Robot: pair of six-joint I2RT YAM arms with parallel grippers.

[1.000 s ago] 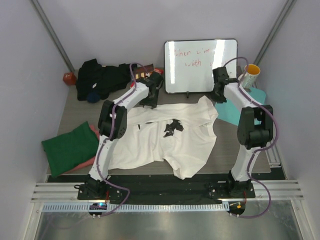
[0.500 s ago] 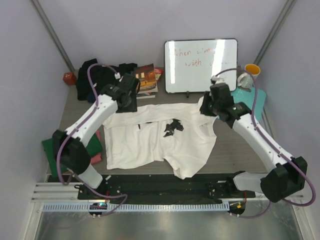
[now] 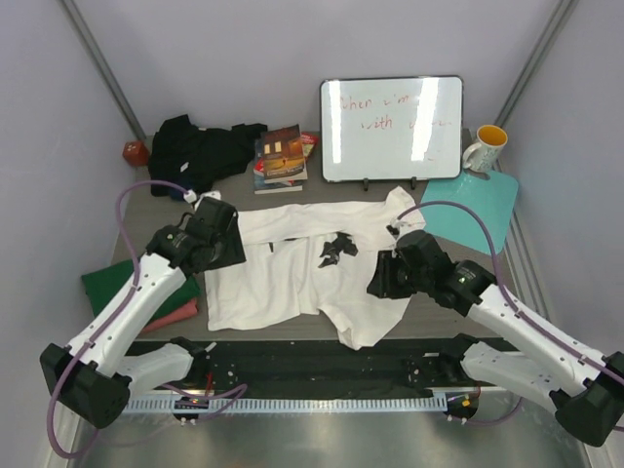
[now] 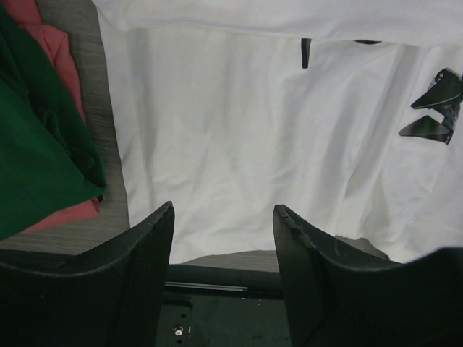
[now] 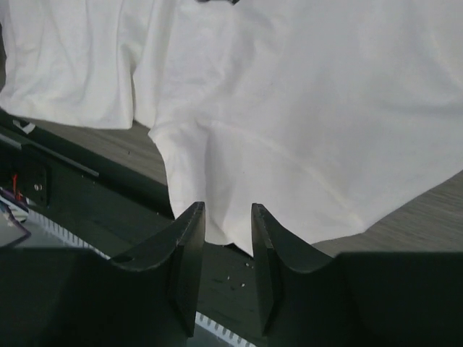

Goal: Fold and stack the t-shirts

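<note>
The left gripper hangs released, jaws wide and empty, above the near left edge of the white t-shirt. The right gripper is parted by a narrow gap, pinching nothing, over the shirt's near hem. The shirt lies spread mid-table, longer across than deep, its far edge folded over; the collar's direction is unclear. Just left lies a dark green t-shirt over a salmon pink one. A black t-shirt, books, whiteboard, mug and teal mat sit behind.
</note>
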